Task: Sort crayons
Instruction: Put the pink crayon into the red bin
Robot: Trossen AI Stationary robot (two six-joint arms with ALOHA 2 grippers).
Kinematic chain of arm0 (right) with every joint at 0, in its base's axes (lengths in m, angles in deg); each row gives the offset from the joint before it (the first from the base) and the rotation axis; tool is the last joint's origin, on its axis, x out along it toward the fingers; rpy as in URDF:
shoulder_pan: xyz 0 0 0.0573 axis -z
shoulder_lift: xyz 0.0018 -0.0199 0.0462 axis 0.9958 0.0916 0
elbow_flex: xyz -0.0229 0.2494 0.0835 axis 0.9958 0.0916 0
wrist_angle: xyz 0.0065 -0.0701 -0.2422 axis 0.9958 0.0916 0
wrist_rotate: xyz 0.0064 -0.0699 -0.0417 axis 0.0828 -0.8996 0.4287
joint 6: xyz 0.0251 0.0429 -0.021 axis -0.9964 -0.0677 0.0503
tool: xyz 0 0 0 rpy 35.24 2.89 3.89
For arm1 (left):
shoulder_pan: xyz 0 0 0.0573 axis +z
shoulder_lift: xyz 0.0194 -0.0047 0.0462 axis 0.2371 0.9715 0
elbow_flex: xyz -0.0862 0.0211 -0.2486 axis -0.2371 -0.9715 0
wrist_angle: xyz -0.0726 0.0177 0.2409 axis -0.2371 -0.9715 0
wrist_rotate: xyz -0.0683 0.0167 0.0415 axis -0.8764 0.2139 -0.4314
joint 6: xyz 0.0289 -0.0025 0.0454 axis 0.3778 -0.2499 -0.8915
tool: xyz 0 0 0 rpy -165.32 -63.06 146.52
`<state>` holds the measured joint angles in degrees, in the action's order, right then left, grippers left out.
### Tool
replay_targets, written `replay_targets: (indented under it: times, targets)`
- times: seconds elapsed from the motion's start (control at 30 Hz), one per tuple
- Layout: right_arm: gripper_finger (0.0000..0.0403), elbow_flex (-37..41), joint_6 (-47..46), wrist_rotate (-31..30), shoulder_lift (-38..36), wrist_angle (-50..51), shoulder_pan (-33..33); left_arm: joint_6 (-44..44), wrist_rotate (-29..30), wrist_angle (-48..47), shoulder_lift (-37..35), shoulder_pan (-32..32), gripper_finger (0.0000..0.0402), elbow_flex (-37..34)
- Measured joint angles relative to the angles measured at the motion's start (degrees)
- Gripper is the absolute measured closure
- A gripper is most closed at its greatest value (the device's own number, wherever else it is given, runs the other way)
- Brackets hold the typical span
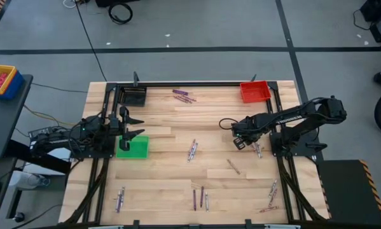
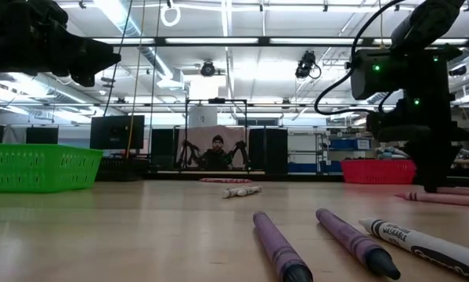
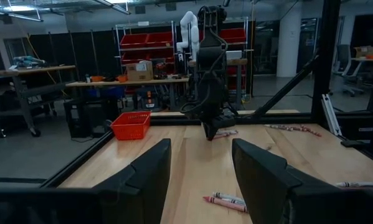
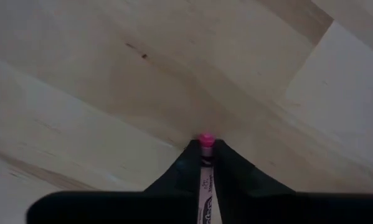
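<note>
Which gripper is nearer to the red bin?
The right. The right gripper is below the red bin, closed on a pink crayon. The left gripper waits across the table, beside the green bin.

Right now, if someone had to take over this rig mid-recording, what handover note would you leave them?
Right gripper: jaws shut on a pink-tipped crayon, low over the wooden table, right side.
Left gripper: jaws open, empty, waiting above the green plastic bin.
Red plastic bin sits at the far right corner, black bin at the far left.
Done: no crayon is visibly in a bin; the bins' insides are not clear.
Left: loose crayons lie scattered, a purple cluster near the far edge, a pair mid-table, several along the near edge. Carry the held crayon to its bin, then sort the rest.
</note>
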<state>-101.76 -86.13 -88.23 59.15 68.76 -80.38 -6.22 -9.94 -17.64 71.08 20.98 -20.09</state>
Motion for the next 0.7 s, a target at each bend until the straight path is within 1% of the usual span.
replay_targets:
  times: [0.1,0.2,0.4,0.5,0.6,0.7]
  targets:
    - [0.0377,-0.4,0.2,0.2,0.0,0.2,0.0,0.0,0.0,0.0,0.0,0.0,0.0218,0.0]
    - [0.0371,-1.9,1.8,1.1,0.3,1.5,0.2,0.0,0.0,0.0,0.0,0.0,0.0218,0.0]
    - [0.0366,-10.6,9.9,0.1,0.2,1.0,3.7,0.0,0.0,0.0,0.0,0.0,0.0218,0.0]
    - [0.0365,-16.6,17.0,-2.8,0.2,0.5,6.8,0.0,0.0,0.0,0.0,0.0,0.0218,0.0]
    - [0.0365,-22.6,27.4,-7.4,0.2,0.5,10.9,0.0,0.0,0.0,0.0,0.0,0.0218,0.0]
    - [0.0365,-27.2,41.4,-15.7,0.1,0.4,15.1,0.0,0.0,0.0,0.0,0.0,0.0218,0.0]
